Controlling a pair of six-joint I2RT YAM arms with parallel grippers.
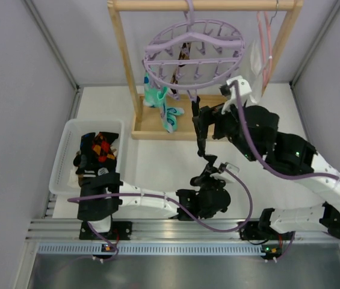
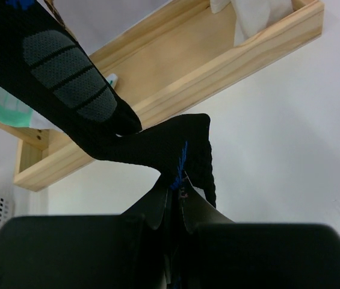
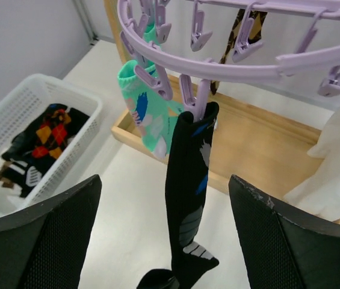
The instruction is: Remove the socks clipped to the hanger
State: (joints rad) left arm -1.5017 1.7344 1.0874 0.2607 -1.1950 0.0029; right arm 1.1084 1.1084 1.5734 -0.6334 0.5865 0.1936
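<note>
left arm reaches low n flat, wrist bent up, left gripper (image 2: 174, 189) pinching toe of black-blue sock (image 3: 188, 180) clipped to lavender hanger (image 3: 248, 72). right gripper (image 3: 165, 183) raised, spread wide, facing it.

Top view. A white tabletop (image 1: 157, 162) fills the centre of the frame. Pale grey wall panels enclose it at left (image 1: 19, 90), right (image 1: 332, 48) and rear (image 1: 85, 42), joined by slim metal corner strips. A light wooden rack (image 1: 124, 66) stands at upper centre, with two posts, a top bar and a shallow tray base (image 1: 148, 123) resting on the tabletop. Along the lower edge run a ribbed aluminium rail (image 1: 176, 227) and a brushed grey metal sheet (image 1: 176, 271). Lighting is even and soft, shadows faint.
</note>
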